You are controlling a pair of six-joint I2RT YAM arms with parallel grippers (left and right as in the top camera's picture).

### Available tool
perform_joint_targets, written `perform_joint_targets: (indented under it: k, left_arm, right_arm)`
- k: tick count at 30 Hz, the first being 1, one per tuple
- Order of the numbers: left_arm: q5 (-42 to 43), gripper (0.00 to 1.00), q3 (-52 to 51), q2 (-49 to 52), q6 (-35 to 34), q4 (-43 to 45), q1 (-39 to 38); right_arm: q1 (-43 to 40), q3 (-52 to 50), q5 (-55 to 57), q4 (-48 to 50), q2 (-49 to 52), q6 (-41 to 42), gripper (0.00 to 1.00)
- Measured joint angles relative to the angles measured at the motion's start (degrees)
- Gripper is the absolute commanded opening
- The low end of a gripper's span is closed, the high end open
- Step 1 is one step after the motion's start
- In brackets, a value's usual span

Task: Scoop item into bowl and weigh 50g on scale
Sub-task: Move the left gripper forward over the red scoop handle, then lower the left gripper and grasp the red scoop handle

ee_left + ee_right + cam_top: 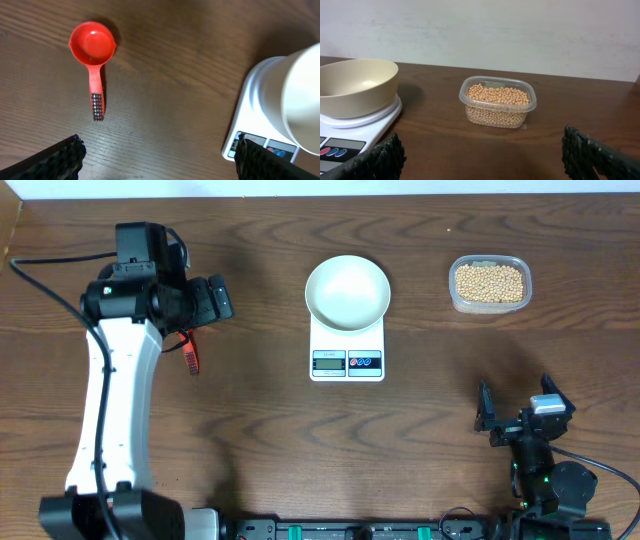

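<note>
The white bowl (347,290) sits on the white scale (347,362) at the table's middle; both also show in the left wrist view, bowl (300,95) and scale (248,131). Tan-yellow beans (489,282) fill a clear plastic tub at the back right, which the right wrist view (497,102) sees ahead. A red scoop (92,44) lies empty on the table left of the scale, partly under my left arm in the overhead view (192,356). My left gripper (160,150) is open and empty above the table between scoop and scale. My right gripper (484,147) is open and empty, near the front right (516,408).
The bowl (355,86) and scale (351,134) show at the left of the right wrist view. A pale wall runs behind the table's far edge. The left arm's white link (110,400) stretches along the left side.
</note>
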Motion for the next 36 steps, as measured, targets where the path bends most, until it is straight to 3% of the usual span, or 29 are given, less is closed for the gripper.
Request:
perform_joint_targets:
  k: [10, 31, 36]
  left_arm:
    - [0.04, 0.98, 0.00, 8.22, 0.09, 0.24, 6.47]
    - [0.13, 1.00, 0.00, 9.38, 0.68, 2.12, 16.85]
    - [0.20, 0.96, 0.00, 11.56, 0.59, 2.69, 18.51]
  right_arm:
    - [0.00, 0.00, 0.00, 0.00, 0.00, 0.00, 0.99]
    - [0.00, 0.00, 0.00, 0.00, 0.00, 0.00, 0.99]
    - [0.00, 0.00, 0.00, 0.00, 0.00, 0.00, 0.99]
